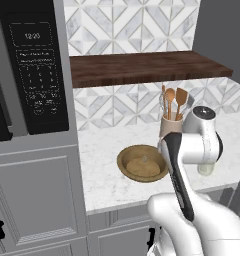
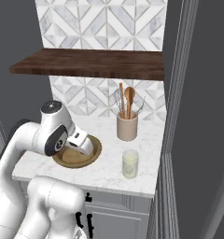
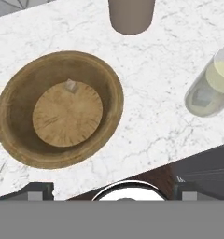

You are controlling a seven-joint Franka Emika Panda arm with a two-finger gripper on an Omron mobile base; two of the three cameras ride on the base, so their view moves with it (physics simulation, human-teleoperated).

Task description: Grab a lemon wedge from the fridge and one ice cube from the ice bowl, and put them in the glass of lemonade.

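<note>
The wooden ice bowl [image 3: 16, 112] sits on the white marble counter, with one small pale ice cube [image 3: 71, 85] on its flat bottom. My gripper [image 3: 113, 192] hangs above the bowl's near edge, open wide with nothing between the fingers. From the right base, the hand [image 2: 81, 144] hovers over the bowl [image 2: 93, 156]. The glass of lemonade [image 3: 207, 88] stands right of the bowl, near the counter's front edge [image 2: 130, 163]. The dark grey fridge [image 2: 198, 140] rises at the right end of the counter. The lemon wedge is out of view.
A beige cup of wooden utensils [image 2: 127, 126] stands behind the glass by the tiled wall. A dark wooden shelf [image 2: 90, 63] hangs above the counter. A black microwave [image 1: 34, 70] is built into grey cabinets at the left.
</note>
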